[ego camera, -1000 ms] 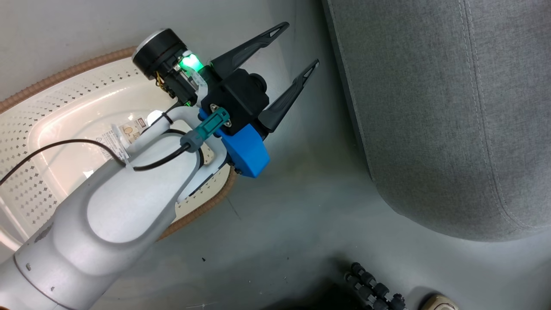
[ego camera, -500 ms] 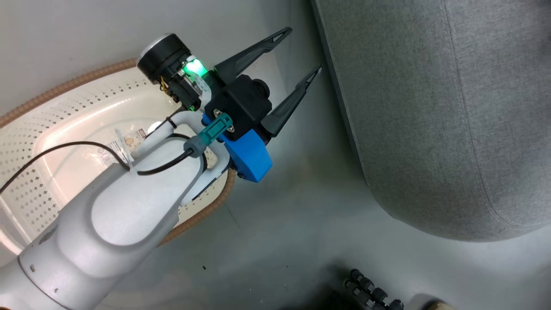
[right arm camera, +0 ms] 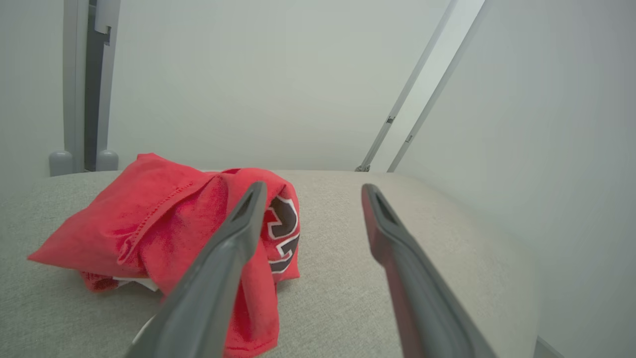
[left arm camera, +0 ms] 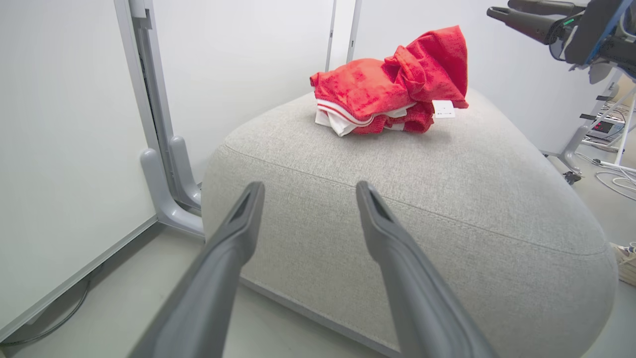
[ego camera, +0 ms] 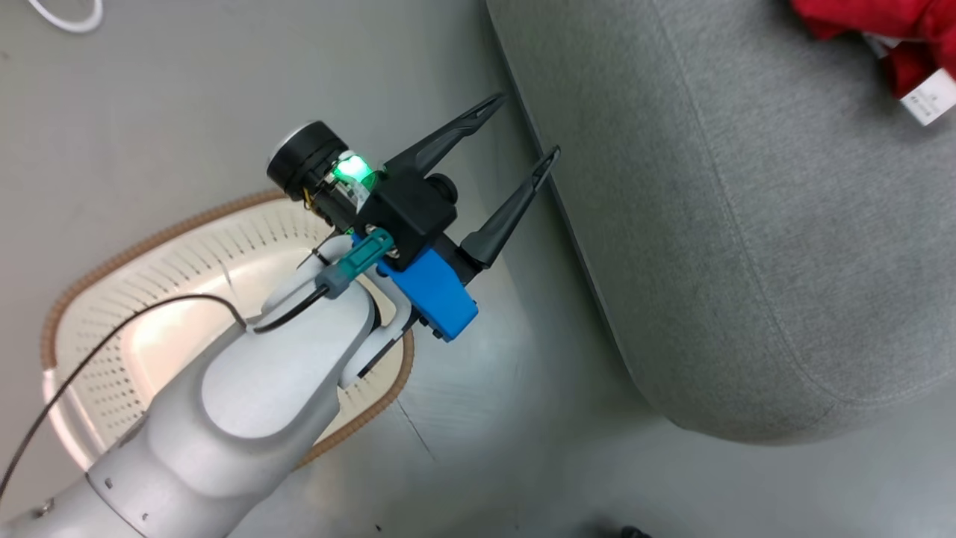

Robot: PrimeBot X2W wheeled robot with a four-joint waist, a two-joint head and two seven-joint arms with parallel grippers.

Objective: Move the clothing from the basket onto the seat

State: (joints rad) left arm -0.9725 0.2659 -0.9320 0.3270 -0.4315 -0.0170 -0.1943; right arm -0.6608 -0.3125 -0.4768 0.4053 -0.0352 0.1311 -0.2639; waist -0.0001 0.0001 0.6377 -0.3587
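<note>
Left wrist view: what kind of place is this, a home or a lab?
Most likely a lab or test studio, not a home: plain white partition panels on grey metal feet, a wheeled stand with loose cables, and a grey fabric seat holding red sports shirts.

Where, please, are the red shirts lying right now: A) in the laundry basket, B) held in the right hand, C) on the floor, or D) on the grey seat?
D: the red shirts lie piled on the grey seat; the basket holds none in its visible part.
</note>
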